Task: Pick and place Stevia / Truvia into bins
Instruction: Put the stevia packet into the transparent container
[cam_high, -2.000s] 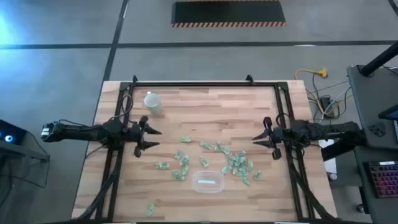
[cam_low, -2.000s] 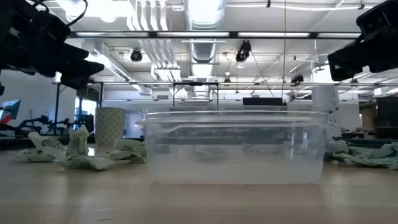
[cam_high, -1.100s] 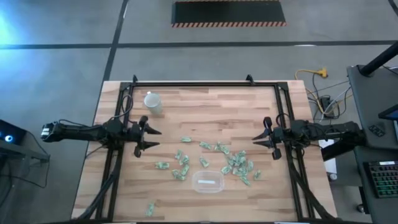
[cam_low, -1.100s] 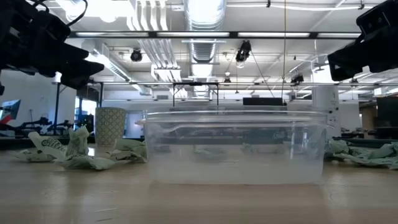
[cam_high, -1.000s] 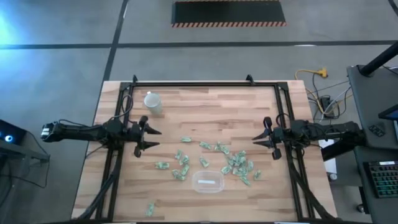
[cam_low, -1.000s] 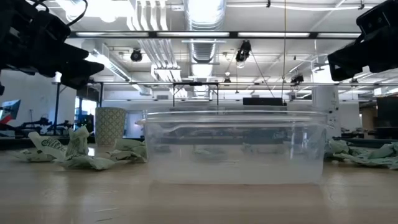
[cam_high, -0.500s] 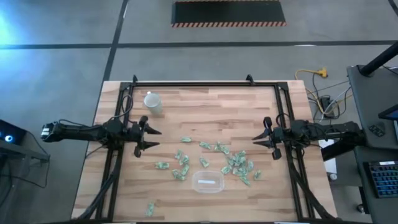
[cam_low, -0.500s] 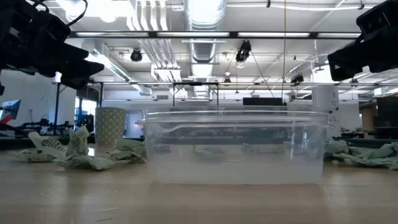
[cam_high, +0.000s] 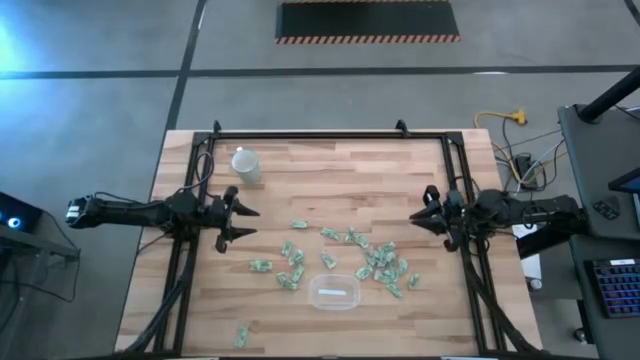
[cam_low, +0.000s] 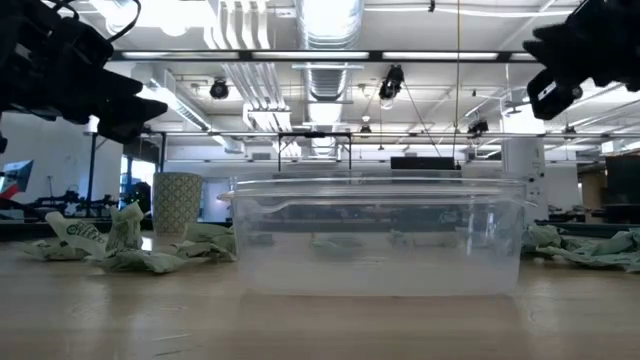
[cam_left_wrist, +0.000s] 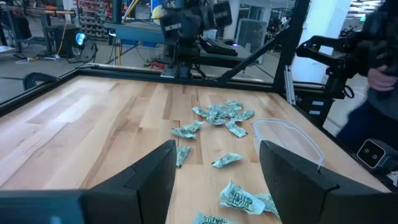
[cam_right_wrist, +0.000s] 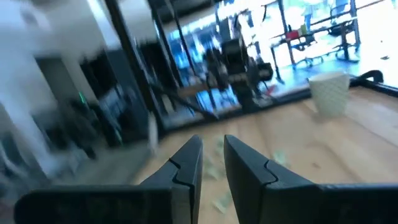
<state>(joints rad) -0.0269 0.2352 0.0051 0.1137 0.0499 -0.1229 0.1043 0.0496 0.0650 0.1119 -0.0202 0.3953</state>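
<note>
Nearest us, a clear plastic bin (cam_low: 378, 236) sits at the wooden table's (cam_high: 330, 170) front edge, long side across; it is empty. Crumpled green Stevia sachets (cam_high: 378, 262) lie scattered behind and beside it, pointing every way. The left gripper (cam_high: 240, 221) hovers, fingers spread. The right gripper (cam_high: 420, 216) hovers, fingers nearly together, empty. Farthest stands a white cup (cam_high: 245, 165).

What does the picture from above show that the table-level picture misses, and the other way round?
Only the overhead picture shows the whole table, both arms, and one stray sachet near the front edge. Only the table-level picture shows the clear bin from the side and the room's ceiling lights behind it. Both show the bin, the white cup and the green sachets scattered around the bin.
</note>
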